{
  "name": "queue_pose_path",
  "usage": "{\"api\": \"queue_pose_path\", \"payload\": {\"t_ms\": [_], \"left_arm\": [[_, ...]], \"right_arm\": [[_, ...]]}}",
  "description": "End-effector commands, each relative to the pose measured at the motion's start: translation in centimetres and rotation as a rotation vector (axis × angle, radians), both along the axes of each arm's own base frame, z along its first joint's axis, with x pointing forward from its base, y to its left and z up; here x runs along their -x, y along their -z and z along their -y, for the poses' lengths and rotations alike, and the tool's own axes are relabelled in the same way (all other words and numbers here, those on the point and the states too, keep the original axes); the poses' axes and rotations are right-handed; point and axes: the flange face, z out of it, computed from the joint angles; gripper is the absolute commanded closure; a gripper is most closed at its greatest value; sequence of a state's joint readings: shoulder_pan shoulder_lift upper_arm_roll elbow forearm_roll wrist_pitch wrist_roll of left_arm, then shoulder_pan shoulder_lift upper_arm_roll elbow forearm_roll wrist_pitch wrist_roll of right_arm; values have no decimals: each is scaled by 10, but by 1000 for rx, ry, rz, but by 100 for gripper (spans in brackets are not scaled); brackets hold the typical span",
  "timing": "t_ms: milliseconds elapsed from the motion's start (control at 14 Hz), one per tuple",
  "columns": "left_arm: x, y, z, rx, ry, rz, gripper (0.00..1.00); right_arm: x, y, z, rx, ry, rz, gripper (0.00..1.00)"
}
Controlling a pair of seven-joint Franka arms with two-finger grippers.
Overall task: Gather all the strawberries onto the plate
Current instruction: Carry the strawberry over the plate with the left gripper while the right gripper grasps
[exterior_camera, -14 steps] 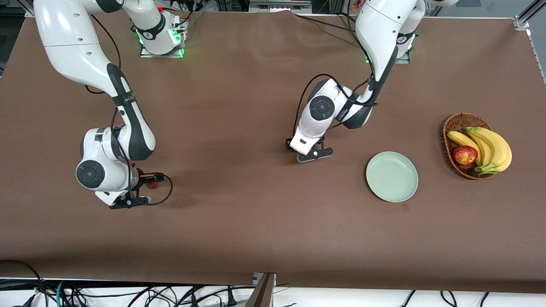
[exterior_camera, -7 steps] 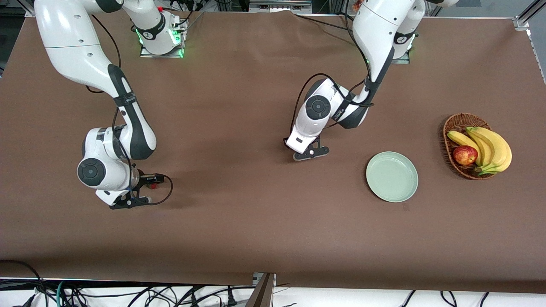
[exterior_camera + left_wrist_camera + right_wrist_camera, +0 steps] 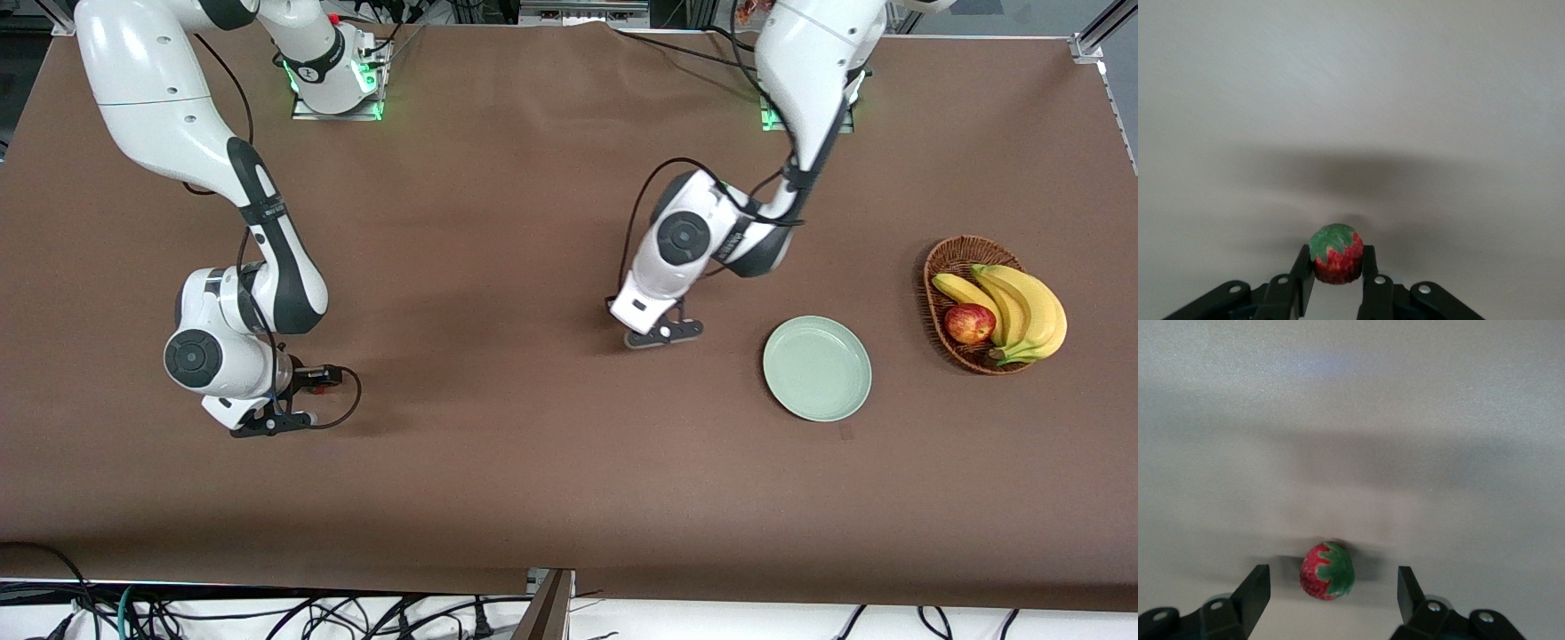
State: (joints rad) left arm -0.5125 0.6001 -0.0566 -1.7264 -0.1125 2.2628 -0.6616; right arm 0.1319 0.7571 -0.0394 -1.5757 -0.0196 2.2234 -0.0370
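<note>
Left gripper (image 3: 1337, 283): over bare table toward the middle, on the right arm's side of the plate; jaws closed onto a strawberry (image 3: 1335, 253), fingers (image 3: 1302, 273) pressing both its sides, green cap turned up.
Right gripper (image 3: 1333, 593): low over the table near the right arm's end; jaws spread wide, gripping nothing.
Second strawberry (image 3: 1327, 571): lying on the table between the right gripper's open fingers (image 3: 1255, 593), touching neither; only partly visible in the front view.
Third strawberry: not to be found in any view.
Plate (image 3: 817, 368): pale mint green, on the table toward the left arm's end, bare, between the left gripper and the basket.
Basket (image 3: 956, 258): woven wicker, near the left arm's end of the table, well apart from the plate; bananas (image 3: 1022, 307) and a red apple (image 3: 969, 323) in it.
Table (image 3: 498, 480): brown cloth over the whole top.
</note>
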Motion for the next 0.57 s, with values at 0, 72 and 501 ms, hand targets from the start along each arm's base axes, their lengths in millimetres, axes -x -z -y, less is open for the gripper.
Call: {"api": "queue_pose_path", "payload": {"t_ms": [0,72,501], "left_arm": [[-43,-56,-67,-18,116,-82,83],[-56,-66,-94,-13,149,-108,83],[-98,-53,-255,102,512,-118,80]], "right_arm": [[2,0,1,-15,17,8,36],[2,-1,1,-16,17,8,49],[1,-3,-4,-18,10,8,88]]}}
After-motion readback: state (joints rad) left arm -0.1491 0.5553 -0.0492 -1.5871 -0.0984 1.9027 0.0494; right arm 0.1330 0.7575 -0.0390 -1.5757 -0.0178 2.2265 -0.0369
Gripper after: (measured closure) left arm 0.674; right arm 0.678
